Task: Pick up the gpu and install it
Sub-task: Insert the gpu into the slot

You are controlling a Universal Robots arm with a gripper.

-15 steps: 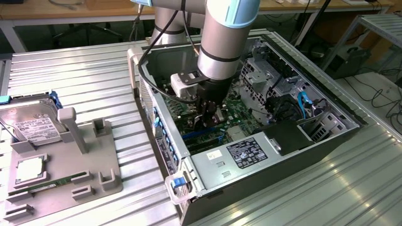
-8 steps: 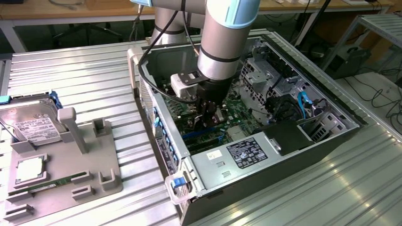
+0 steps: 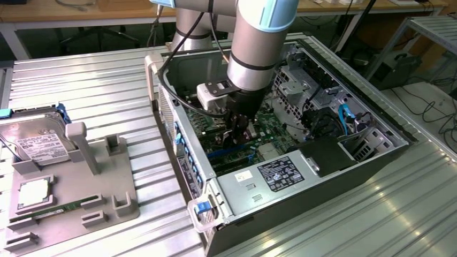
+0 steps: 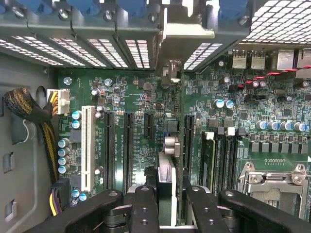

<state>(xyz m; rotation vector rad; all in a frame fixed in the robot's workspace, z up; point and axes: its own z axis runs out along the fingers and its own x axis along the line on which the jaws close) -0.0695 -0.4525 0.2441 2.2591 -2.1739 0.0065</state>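
**Card held edge-on above the motherboard slots**

The gripper (image 4: 165, 213) is down inside the open computer case (image 3: 371, 160), its two black fingers (image 4: 146, 208) closed narrowly on the graphics card (image 4: 166, 174), which hangs edge-on between them, just above the motherboard (image 4: 131, 97). In the wrist view the card lies in line with the long black slots (image 4: 127, 145) beside the white slot (image 4: 88, 145), and its silver bracket (image 4: 171, 73) reaches toward the case's vented back wall.

The card looks thin, stiff and light, but probably fragile: its circuit face and contact edge should not take pressure, so a pinch across the flat body, as here, seems the soundest hold.

Beyond the motherboard, the case stands on a ribbed metal table (image 3: 93, 91). On the exterior view's left of the case sits a grey holder tray (image 3: 107, 187) with a hard drive (image 3: 36, 142) and a memory stick (image 3: 61, 208). Wooden benches and cables lie farther off.
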